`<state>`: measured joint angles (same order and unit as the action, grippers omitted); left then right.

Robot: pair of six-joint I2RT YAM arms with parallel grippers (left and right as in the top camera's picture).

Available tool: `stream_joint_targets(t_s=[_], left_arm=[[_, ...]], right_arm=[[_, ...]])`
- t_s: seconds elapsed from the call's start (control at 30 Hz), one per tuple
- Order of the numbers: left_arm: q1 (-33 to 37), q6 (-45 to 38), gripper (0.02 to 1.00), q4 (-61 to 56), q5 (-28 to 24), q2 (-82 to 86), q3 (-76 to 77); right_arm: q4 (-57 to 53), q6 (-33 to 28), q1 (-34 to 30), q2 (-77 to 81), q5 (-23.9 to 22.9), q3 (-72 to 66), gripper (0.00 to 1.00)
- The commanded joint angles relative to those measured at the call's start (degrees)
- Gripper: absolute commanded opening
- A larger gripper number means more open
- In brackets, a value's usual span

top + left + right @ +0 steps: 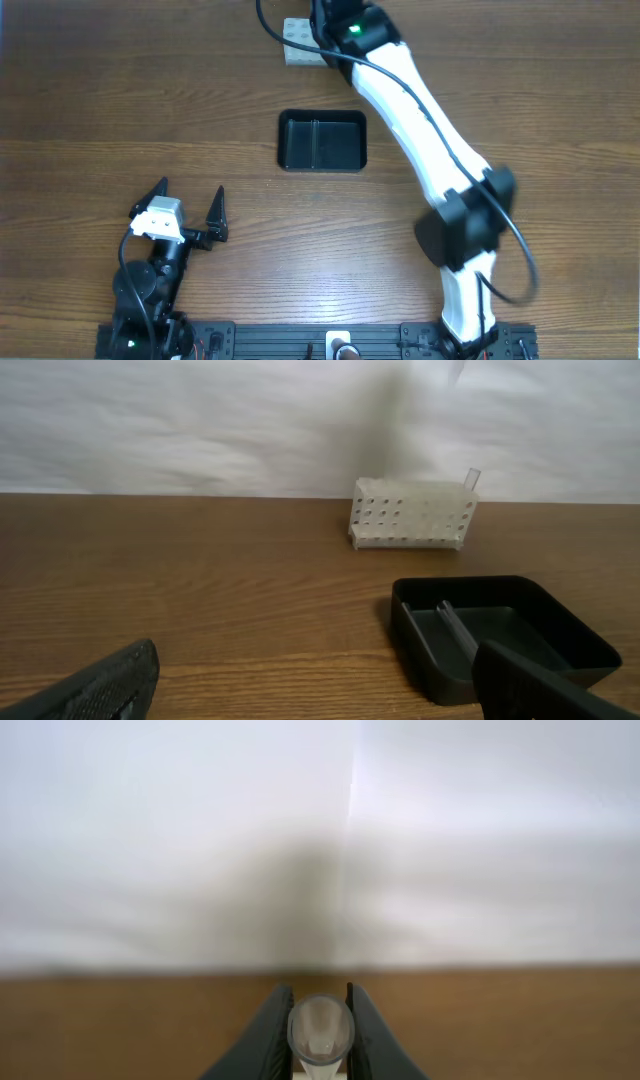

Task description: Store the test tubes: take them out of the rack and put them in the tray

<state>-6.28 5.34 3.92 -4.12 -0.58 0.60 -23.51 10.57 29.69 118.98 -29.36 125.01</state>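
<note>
The white test tube rack [298, 42] stands at the table's far edge, partly covered by my right arm. From the left wrist view the rack [412, 513] shows one clear test tube [472, 478] sticking up at its right end. My right gripper [320, 1020] is over the rack, its two fingers pressed against the sides of a clear test tube [320, 1030] seen from its open top. The black tray [322, 141] lies mid-table; a slim clear shape [455, 625] runs along its floor, tube or ridge I cannot tell. My left gripper [190, 207] rests open near the front left, holding nothing.
A white wall rises just behind the rack. Bare wooden table [120, 100] stretches to the left and right of the tray. The right arm [420, 120] crosses diagonally over the table's right half.
</note>
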Motion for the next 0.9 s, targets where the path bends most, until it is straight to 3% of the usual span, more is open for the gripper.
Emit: stream_joint_targets(t_s=[0.03,0.17,0.27,0.33,0.43,0.63,0.9], left_arm=[[0.31,-0.46,1.000,0.20,-0.52,0.42,-0.26],[0.31,-0.44,1.000,0.20,-0.52,0.42,-0.26],[0.31,-0.46,1.000,0.20,-0.52,0.42,-0.26],[0.31,-0.46,0.998,0.20,-0.52,0.42,-0.26],[0.31,-0.44,1.000,0.20,-0.52,0.42,-0.26],[0.31,-0.44,1.000,0.20,-0.52,0.42,-0.26],[0.31,-0.44,0.998,0.20,-0.52,0.42,-0.26]], right_arm=[[-8.31,1.03,3.13,-6.36,-3.28,0.98,0.137],[-25.97,12.41,5.27,-7.58,-1.75,0.96,0.128],[-36.13,20.37,5.25,-6.86,4.94,-0.39,0.112],[-39.17,22.53,4.98,-6.34,9.88,-2.75,0.097],[-38.99,24.87,4.85,-6.16,15.47,-8.92,0.104],[-29.66,27.67,5.25,-6.14,20.65,-23.15,0.112],[-24.98,29.05,4.39,-6.05,20.55,-31.47,0.115]])
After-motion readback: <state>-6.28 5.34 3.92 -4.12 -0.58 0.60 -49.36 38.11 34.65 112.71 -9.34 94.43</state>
